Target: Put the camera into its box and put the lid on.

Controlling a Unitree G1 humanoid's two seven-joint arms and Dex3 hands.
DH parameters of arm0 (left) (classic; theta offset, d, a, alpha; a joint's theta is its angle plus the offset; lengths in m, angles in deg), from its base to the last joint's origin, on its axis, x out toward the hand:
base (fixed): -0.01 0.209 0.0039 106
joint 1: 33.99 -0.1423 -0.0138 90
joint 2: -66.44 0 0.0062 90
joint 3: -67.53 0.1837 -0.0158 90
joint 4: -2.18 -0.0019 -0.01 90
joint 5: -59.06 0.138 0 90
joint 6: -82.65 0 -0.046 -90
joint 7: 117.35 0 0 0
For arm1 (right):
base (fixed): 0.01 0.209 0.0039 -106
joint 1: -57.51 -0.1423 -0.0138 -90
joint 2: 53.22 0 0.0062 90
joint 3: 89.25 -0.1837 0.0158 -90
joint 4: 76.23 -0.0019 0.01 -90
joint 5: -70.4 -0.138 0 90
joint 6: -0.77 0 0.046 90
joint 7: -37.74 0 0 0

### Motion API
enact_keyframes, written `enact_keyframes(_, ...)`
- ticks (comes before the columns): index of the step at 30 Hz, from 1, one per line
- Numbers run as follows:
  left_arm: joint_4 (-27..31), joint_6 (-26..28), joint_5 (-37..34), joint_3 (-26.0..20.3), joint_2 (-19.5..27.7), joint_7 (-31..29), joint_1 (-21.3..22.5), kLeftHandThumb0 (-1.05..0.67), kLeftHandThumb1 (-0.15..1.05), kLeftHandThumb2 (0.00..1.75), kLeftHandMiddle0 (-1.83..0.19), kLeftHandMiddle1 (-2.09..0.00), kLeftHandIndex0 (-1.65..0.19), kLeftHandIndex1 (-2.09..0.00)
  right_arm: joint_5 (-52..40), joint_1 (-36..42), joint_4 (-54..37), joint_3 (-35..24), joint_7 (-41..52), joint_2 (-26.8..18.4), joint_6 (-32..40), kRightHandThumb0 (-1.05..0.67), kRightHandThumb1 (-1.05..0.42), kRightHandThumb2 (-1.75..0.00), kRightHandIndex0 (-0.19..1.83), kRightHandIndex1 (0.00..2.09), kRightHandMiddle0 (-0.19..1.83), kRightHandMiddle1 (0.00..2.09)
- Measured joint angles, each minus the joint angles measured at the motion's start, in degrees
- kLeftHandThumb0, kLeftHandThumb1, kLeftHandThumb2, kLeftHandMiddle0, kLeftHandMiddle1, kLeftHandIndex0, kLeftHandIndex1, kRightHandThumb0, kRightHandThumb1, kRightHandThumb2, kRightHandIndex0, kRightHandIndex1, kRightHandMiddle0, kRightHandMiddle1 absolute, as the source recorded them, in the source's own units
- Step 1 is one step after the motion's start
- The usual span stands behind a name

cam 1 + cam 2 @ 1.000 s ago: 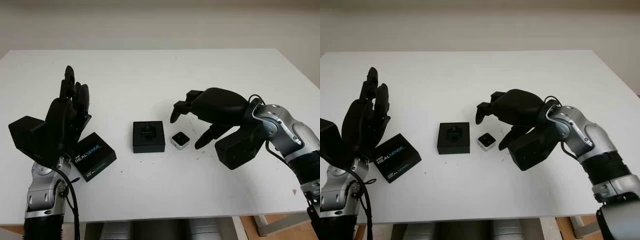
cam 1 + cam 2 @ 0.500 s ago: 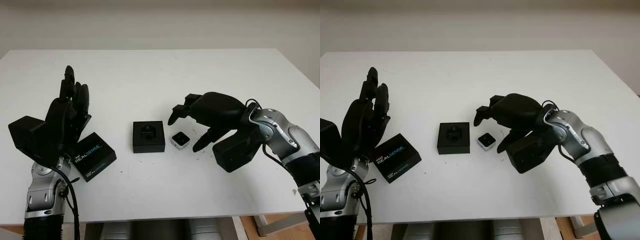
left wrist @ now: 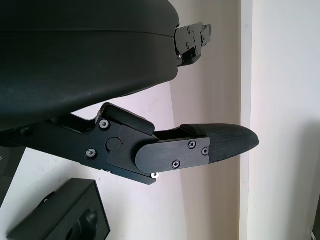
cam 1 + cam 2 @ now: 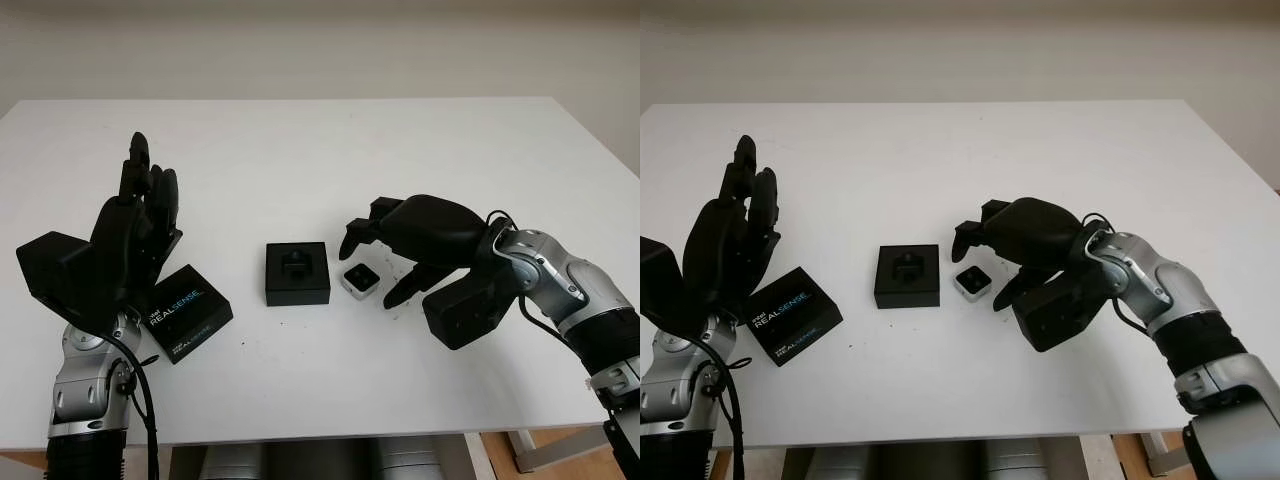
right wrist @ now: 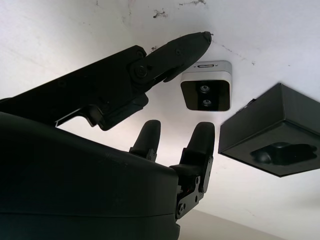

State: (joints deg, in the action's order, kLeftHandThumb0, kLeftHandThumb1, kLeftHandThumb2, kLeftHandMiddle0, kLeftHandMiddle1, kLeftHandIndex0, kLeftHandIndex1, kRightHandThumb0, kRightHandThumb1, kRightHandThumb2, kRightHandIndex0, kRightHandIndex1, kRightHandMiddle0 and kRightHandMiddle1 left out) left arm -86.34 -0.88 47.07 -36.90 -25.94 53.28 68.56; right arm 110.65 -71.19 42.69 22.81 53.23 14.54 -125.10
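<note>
A small white camera with a black face lies on the white table, just right of an open black box with a moulded insert. The black lid, printed REALSENSE, lies left of the box. My right hand hovers low over the camera, open, its thumb tip beside the camera and two fingers on the other side, none touching it. My left hand is raised upright above the lid, open and holding nothing.
The box sits close to the camera in the right wrist view. A few small dark specks mark the table near the right hand. Table edges run along the front and right.
My right hand has dropped lower and drawn slightly nearer the camera, its fingers coming down around it. The left hand, box, lid and camera have stayed put.
</note>
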Motion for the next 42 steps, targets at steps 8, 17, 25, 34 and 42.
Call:
enact_keyframes(8, 0.0, -0.4, -0.1, -0.1, 0.0, -1.3, 0.0, -0.81, 1.05, 0.53, 0.19, 0.00, 0.19, 0.00, 3.8, -0.2, 2.9, 1.4, -5.1, 0.0, -2.6, -0.53, -0.85, -0.06, 0.12, 1.45, 0.31, 1.00)
enact_keyframes(17, 0.0, -0.5, -0.1, -0.1, 0.0, -1.5, -0.3, -0.82, 1.05, 0.53, 0.19, 0.00, 0.19, 0.00, 7.4, -2.0, 7.5, 3.6, -11.7, 0.1, -4.9, -0.49, -0.87, -0.06, 0.18, 1.50, 0.38, 1.07)
enact_keyframes(25, 0.0, -0.7, -0.1, 0.0, 0.0, -1.7, -1.0, -0.80, 1.05, 0.55, 0.19, 0.00, 0.19, 0.00, 10.1, -3.4, 12.2, 5.5, -19.3, 0.6, -7.2, -0.45, -0.95, -0.06, 0.32, 1.64, 0.43, 1.49)
enact_keyframes(34, 0.0, -0.8, -0.1, 0.2, 0.0, -1.8, -1.1, -0.76, 1.05, 0.57, 0.19, 0.00, 0.19, 0.00, 8.4, -4.6, 15.9, 6.4, -20.9, 1.0, -9.7, -0.39, -1.02, -0.05, 0.29, 1.75, 0.36, 1.45)
enact_keyframes(42, 0.0, -0.8, 0.0, 0.3, 0.0, -1.7, -1.1, -0.75, 1.05, 0.57, 0.19, 0.00, 0.19, 0.00, -2.6, -4.6, 18.9, 3.5, -11.8, 3.3, -8.6, -0.42, -1.05, -0.06, 0.24, 2.02, 0.36, 1.35)
